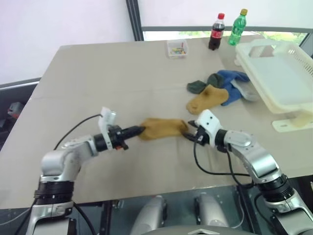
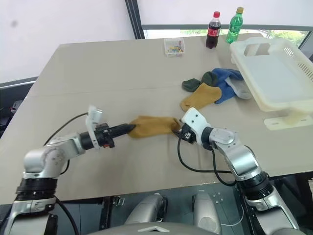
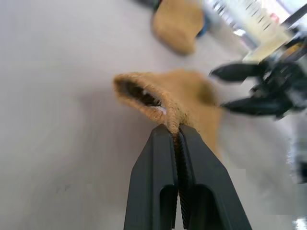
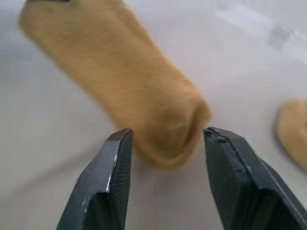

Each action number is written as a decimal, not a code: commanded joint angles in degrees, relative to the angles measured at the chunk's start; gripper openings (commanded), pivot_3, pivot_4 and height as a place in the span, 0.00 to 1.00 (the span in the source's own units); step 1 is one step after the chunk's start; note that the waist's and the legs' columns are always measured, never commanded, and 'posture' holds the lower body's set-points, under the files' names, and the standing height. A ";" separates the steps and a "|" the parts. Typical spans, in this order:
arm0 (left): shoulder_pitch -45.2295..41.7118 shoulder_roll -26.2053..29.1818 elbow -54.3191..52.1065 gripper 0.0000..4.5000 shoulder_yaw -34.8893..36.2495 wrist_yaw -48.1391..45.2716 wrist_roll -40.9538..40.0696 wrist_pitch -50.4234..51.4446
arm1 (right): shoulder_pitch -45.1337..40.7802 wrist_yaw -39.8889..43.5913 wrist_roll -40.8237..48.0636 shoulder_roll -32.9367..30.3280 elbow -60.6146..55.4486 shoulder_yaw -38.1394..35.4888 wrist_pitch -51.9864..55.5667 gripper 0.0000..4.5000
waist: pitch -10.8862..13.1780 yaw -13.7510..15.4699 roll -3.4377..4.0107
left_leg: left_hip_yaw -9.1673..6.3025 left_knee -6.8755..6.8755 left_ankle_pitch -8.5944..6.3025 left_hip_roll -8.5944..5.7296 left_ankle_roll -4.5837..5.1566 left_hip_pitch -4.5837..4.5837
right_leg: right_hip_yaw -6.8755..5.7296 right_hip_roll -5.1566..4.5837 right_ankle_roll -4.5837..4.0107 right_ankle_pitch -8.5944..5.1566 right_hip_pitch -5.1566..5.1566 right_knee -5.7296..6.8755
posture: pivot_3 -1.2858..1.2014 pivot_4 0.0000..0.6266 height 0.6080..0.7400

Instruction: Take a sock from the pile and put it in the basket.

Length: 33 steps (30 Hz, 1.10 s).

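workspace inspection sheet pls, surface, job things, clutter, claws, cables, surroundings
surface: tan table, a seam running across it.
job's things: mustard sock lifted between the claws; pile of yellow, blue, green and grey socks beside the cream basket.
clutter: small clear box, cola bottle, green bottle at the far edge.
grippers: left claw shut on the sock's cuff; right claw open around its toe.
cables: black cable at the left arm, another looping under the right wrist.
surroundings: white wall, window behind the bottles.
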 commanded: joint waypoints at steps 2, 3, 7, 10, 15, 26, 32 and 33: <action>-2.15 5.59 -1.19 0.00 4.04 -4.05 -3.53 2.12 | -0.42 1.92 3.05 -1.09 -4.09 -4.18 -1.09 0.55 | 0.02 0.03 -0.01 | 0.00 0.00 0.00 -0.01 0.00 -0.01 | 0.00 -0.01 0.00 0.00 0.00 0.00 | 0.52 0.24 1.00; -2.70 6.85 -0.74 0.00 4.41 -4.86 -3.72 2.33 | 0.01 2.22 3.20 -1.91 -4.67 -4.92 -1.41 0.55 | 0.02 0.17 -0.01 | 0.00 0.00 0.00 -0.01 0.00 -0.01 | 0.00 -0.01 0.00 0.00 -0.01 -0.02 | 0.52 0.24 1.00; -7.82 17.63 1.78 0.00 2.66 -13.54 -1.93 2.06 | 6.45 4.21 4.57 -7.88 -10.03 -9.08 -0.66 0.55 | 0.03 0.60 -0.03 | -0.08 -0.04 -0.01 -0.02 0.00 -0.05 | -0.11 -0.01 -0.01 0.00 0.00 -0.16 | 0.52 0.24 1.00; -12.31 25.48 2.73 0.00 -2.97 -20.70 0.78 2.13 | 10.60 4.74 6.54 -10.59 -14.16 -11.48 1.50 0.55 | 0.11 1.09 -0.19 | -0.17 -0.09 0.00 0.00 -0.01 -0.32 | -0.24 0.04 -0.01 -0.01 -0.17 -0.23 | 0.52 0.24 1.00; -22.82 24.83 2.63 0.00 -15.41 -23.63 6.99 1.80 | 14.19 2.64 8.44 -11.78 -18.96 -14.39 4.71 0.55 | 0.09 1.26 -0.01 | -0.04 -0.15 -0.01 -0.02 0.01 -0.27 | -0.10 0.00 0.00 0.00 -0.15 -0.29 | 0.52 0.24 1.00; -25.33 -6.57 6.27 0.00 -35.49 -10.80 17.48 0.33 | 20.52 -4.77 9.30 -11.79 -28.57 -19.48 11.46 0.55 | 0.18 1.29 -0.18 | -0.19 0.45 -0.07 -0.10 0.12 -0.62 | -0.18 0.02 0.01 0.00 -0.22 -0.07 | 0.52 0.24 1.00; -24.28 -13.32 7.59 0.26 -32.68 -10.30 16.82 -2.64 | 23.31 -11.36 11.92 -7.89 -33.84 -22.02 19.55 0.57 | 0.19 1.37 -0.21 | -0.17 0.65 -0.06 -0.10 0.12 -0.54 | -0.12 0.01 0.03 0.00 -0.18 0.23 | 0.52 0.24 1.00; -23.74 -12.88 6.84 0.33 -30.06 -9.83 15.60 -2.67 | 22.72 -12.85 12.43 -6.48 -34.33 -21.94 21.42 0.57 | 0.19 1.24 -0.21 | -0.15 0.65 -0.06 -0.10 0.12 -0.52 | -0.10 0.01 0.03 0.00 -0.19 0.26 | 0.52 0.24 1.00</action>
